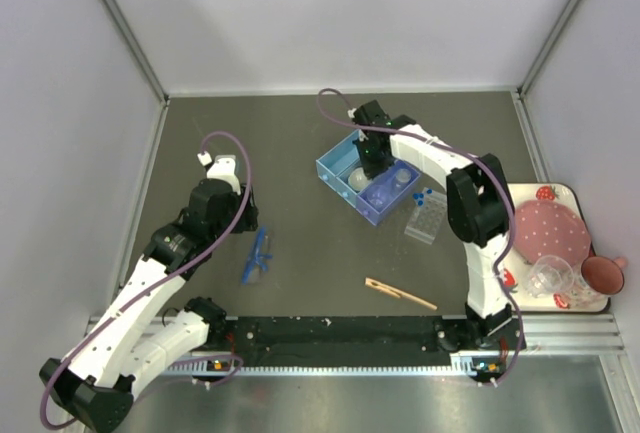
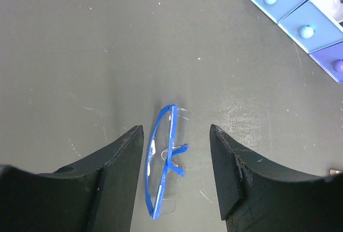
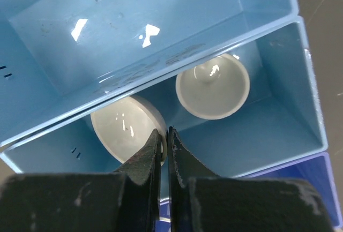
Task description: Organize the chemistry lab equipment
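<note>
Our left gripper [image 2: 177, 127] hangs with its jaws apart and empty. The blue-framed clear plastic safety glasses [image 2: 162, 170] lie on the grey table [image 2: 80, 55] between its fingers, and the light blue plastic drawer box [image 2: 278, 4] sits far ahead to its right. Our right gripper [image 3: 165, 131], jaws pinching the rim of a small white round dish, hovers over that box's middle compartment, a second white dish [image 3: 213, 87] just beyond on the right.

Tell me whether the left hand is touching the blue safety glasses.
Apart. Left wrist view: the blue safety glasses lie between the left hand's open fingers, bare table showing either side.
</note>
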Robot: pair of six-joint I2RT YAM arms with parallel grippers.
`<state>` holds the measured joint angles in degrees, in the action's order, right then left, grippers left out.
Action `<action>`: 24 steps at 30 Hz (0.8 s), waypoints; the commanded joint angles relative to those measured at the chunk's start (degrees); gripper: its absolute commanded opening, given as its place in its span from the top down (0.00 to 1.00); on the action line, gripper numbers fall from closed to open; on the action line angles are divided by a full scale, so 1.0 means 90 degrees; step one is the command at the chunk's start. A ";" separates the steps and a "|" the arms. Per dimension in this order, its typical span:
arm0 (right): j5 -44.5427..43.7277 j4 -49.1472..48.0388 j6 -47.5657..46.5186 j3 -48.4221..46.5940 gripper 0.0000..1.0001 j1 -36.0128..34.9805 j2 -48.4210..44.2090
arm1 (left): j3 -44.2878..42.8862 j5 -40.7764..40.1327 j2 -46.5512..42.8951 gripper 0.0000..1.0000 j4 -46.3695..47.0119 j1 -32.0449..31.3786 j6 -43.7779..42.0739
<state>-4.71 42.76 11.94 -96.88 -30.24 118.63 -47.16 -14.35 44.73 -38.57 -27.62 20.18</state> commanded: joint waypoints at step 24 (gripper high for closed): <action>-0.0891 0.0561 -0.0351 -0.0505 0.53 -0.0653 -0.1343 | 0.0044 0.0002 -0.0048 0.42 0.0272 0.0031 -0.0036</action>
<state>-5.74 44.62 8.25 -96.90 -34.30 116.55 -47.13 -14.35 44.75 -38.54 -27.57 20.18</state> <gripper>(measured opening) 0.469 0.579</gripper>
